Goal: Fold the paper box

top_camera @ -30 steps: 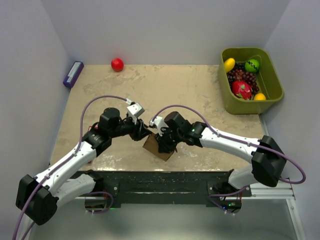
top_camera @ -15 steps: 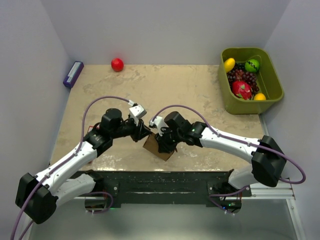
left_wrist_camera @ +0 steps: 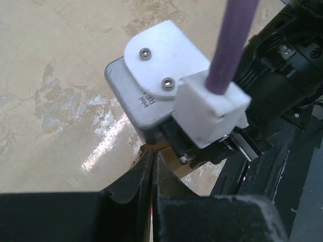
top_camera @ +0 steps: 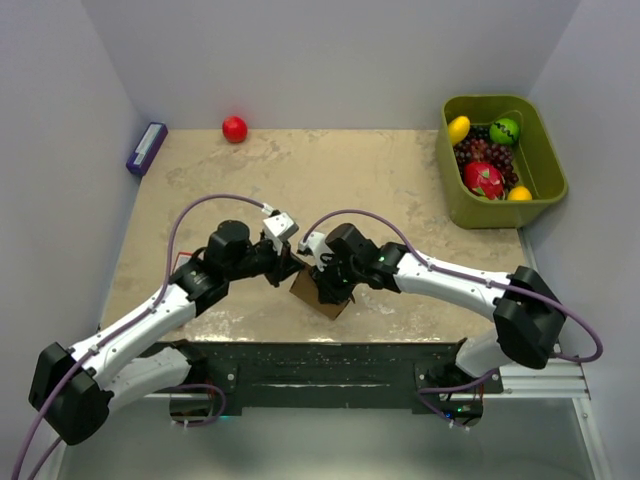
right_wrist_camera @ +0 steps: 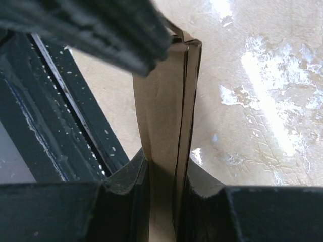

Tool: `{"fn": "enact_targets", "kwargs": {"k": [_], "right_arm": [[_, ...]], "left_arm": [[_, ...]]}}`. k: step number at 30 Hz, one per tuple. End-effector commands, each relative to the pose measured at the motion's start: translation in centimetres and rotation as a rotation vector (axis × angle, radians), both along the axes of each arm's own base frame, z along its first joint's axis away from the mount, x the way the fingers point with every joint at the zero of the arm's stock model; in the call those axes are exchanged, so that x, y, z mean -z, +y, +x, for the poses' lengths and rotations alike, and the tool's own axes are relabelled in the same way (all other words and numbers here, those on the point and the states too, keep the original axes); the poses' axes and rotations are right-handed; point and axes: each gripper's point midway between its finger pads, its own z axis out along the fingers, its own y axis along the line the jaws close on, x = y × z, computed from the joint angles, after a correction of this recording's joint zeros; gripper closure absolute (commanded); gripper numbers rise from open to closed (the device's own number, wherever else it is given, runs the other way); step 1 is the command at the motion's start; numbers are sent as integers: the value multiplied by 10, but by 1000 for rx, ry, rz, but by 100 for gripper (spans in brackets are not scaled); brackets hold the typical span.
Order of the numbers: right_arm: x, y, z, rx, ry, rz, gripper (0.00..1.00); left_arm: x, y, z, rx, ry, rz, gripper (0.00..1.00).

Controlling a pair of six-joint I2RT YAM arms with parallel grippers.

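since the earlier overhead frame the left arm's wrist has crept to the right and closed in on the box; the box itself has barely shifted.

the paper box (top_camera: 322,298) sits in the lower middle of the overhead view, near the front edge of the table (top_camera: 400,190), held up on edge between the two arms. the right gripper (right_wrist_camera: 164,174) is clamped on it: the right wrist view shows a doubled panel of card standing upright between the fingers. the left gripper (left_wrist_camera: 153,157) has its fingers pressed almost together at the box's edge. card shows just past the tips, but i cannot tell whether a flap is nipped between them.

risks, in my judgement:
- the two grippers are nearly touching, so any further closing in could knock them together.
- the card is thin, and pulling against the right clamp could crease it off the score or tear a tab.
- a loose left pinch could let the flap spring back.
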Motion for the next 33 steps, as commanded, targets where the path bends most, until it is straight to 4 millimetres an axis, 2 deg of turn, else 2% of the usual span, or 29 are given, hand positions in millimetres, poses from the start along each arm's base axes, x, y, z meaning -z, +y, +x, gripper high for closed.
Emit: {"fn": "enact_targets", "kwargs": {"k": [1, 7, 8, 9, 12, 18, 21, 27, 33], "right_arm": [[-14, 7, 12, 27, -37, 22, 97], [-16, 7, 12, 25, -39, 33, 97], [-16, 7, 11, 22, -34, 32, 97], [-17, 8, 11, 19, -37, 38, 97], [-17, 9, 8, 3, -25, 48, 97], [-18, 11, 2, -23, -5, 57, 97], [-17, 12, 1, -33, 4, 61, 97], [-20, 12, 0, -38, 2, 62, 97], [-21, 12, 0, -41, -2, 66, 97]], "left_arm": [[1, -1, 4, -53, 9, 18, 97], [5, 4, 9, -119, -3, 70, 99], [5, 6, 9, -124, -12, 77, 96], [5, 8, 11, -137, -21, 80, 88], [4, 13, 13, -155, -41, 89, 79], [-6, 14, 14, -158, -76, 67, 66], [-5, 13, 14, -154, -73, 67, 61], [-1, 10, 14, -134, -66, 78, 59], [1, 7, 14, -123, -58, 81, 62]]}}
